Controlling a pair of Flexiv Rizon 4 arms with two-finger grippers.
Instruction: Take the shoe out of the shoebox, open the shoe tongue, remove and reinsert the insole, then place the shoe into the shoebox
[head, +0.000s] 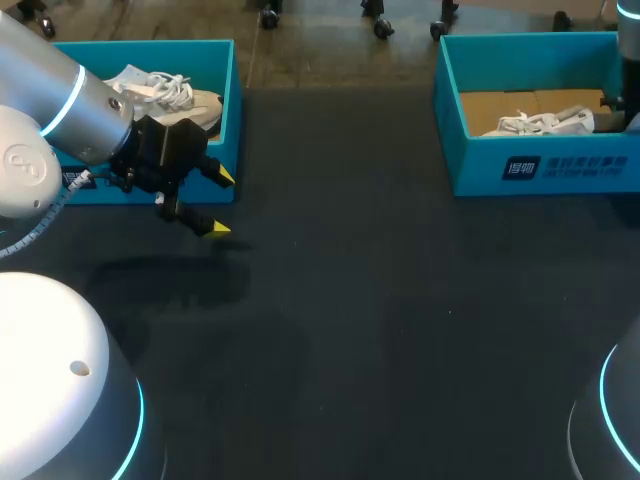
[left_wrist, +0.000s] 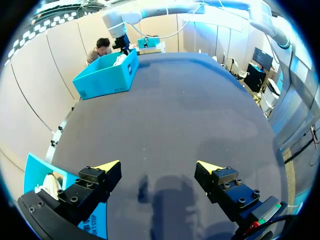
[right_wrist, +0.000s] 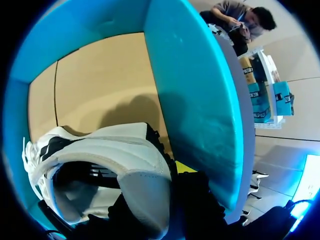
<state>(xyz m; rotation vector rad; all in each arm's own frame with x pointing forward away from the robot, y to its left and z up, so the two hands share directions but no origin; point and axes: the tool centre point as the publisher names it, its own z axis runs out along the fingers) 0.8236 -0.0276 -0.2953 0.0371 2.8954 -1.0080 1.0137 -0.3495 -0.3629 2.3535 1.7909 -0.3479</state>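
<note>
A white shoe (head: 545, 122) lies in the teal shoebox (head: 545, 165) at the table's far right. In the right wrist view the shoe's heel (right_wrist: 135, 170) fills the space at my right gripper (right_wrist: 150, 187), which is down inside the box and shut on the heel collar. One yellow fingertip (right_wrist: 185, 167) shows beside the heel and the other is hidden. My left gripper (head: 220, 203) hangs open and empty just in front of a second teal shoebox (head: 215, 120) at the far left. Its fingers (left_wrist: 107, 170) stand wide apart over bare table.
The left box holds another white shoe (head: 165, 92). In the left wrist view the right shoebox (left_wrist: 107, 75) sits far ahead across the dark table (left_wrist: 175, 115), with my right arm (left_wrist: 120, 30) over it. The box's cardboard floor (right_wrist: 100, 85) and teal wall (right_wrist: 195, 100) surround the right gripper.
</note>
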